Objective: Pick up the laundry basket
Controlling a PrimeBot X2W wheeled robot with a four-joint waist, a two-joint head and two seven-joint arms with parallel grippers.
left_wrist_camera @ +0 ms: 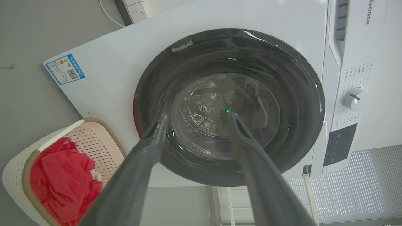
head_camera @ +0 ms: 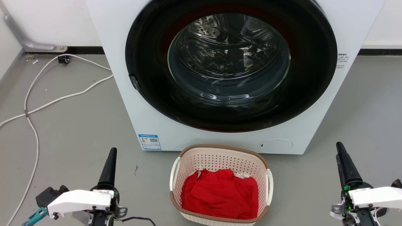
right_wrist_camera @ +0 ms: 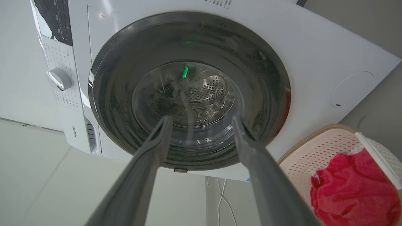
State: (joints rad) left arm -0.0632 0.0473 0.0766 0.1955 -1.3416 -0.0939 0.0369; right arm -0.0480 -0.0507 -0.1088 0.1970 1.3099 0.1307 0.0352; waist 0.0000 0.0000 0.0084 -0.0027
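Observation:
The laundry basket (head_camera: pixel 220 158) stands on the grey floor just in front of the washing machine, cream-pink and perforated, with a brown rim and white side handles. A red cloth (head_camera: pixel 220 194) lies inside it. My left gripper (head_camera: pixel 112 152) is off the basket's left side and my right gripper (head_camera: pixel 339 147) off its right, both well clear of it. In the left wrist view the left gripper (left_wrist_camera: pixel 197 116) is open and empty, with the basket (left_wrist_camera: pixel 94 138) at lower left. The right gripper (right_wrist_camera: pixel 201 119) is open and empty too, with the basket (right_wrist_camera: pixel 320 150) at lower right.
The white washing machine (head_camera: pixel 125 103) with its round dark glass door (head_camera: pixel 229 59) stands right behind the basket. A white cable (head_camera: pixel 47 103) snakes over the floor at the left. A grey pipe (head_camera: pixel 19 34) runs along the left wall.

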